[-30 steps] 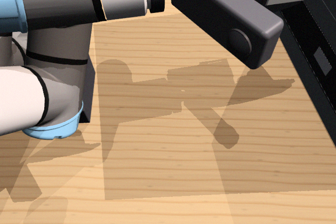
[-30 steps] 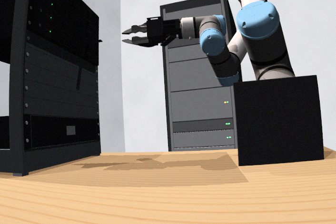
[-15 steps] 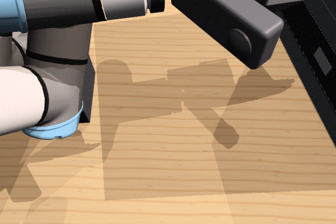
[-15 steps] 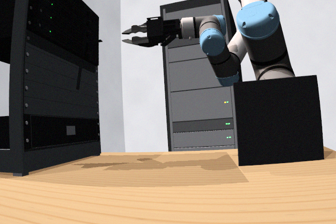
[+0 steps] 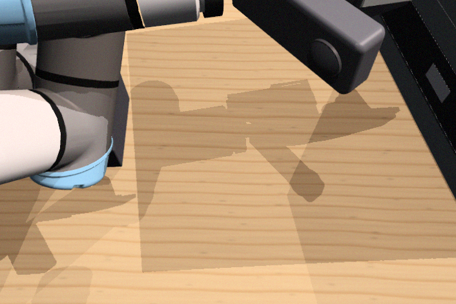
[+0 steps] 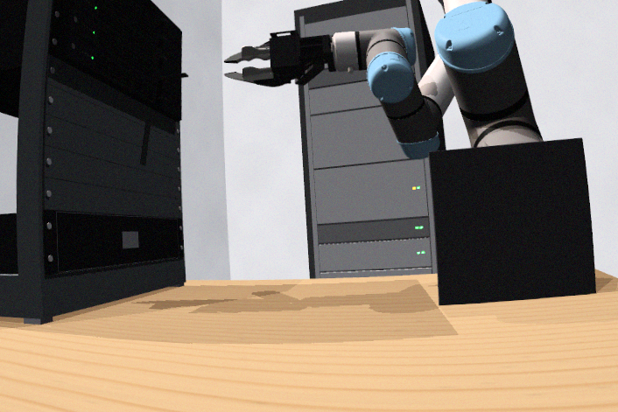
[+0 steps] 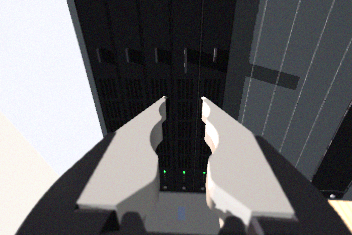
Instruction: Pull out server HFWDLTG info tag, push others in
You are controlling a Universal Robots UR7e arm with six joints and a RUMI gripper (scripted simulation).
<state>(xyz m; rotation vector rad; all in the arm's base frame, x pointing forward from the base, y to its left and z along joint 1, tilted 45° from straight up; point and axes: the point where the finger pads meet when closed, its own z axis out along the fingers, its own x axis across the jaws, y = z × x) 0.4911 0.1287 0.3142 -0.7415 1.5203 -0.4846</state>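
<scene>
The dark server rack (image 6: 100,137) stands at the left on the wooden table; its edge also shows in the top view (image 5: 434,83). In the wrist view the black upper servers fill the middle, with a row of small information tags (image 7: 156,55) across their fronts, and no printed text is readable. One small tab (image 6: 183,74) sticks out a little at the rack's front edge. My gripper (image 6: 232,67) hangs in the air level with the upper servers, a short gap away from the rack front. Its fingers stand a narrow gap apart with nothing between them.
A tall grey cabinet (image 6: 367,148) with small lights stands behind the arm. The arm rises from a black pedestal box (image 6: 511,219) on the right. Grey blank panels (image 7: 295,71) lie beside the black servers. The arm's dark wrist bar (image 5: 305,24) hangs above the table.
</scene>
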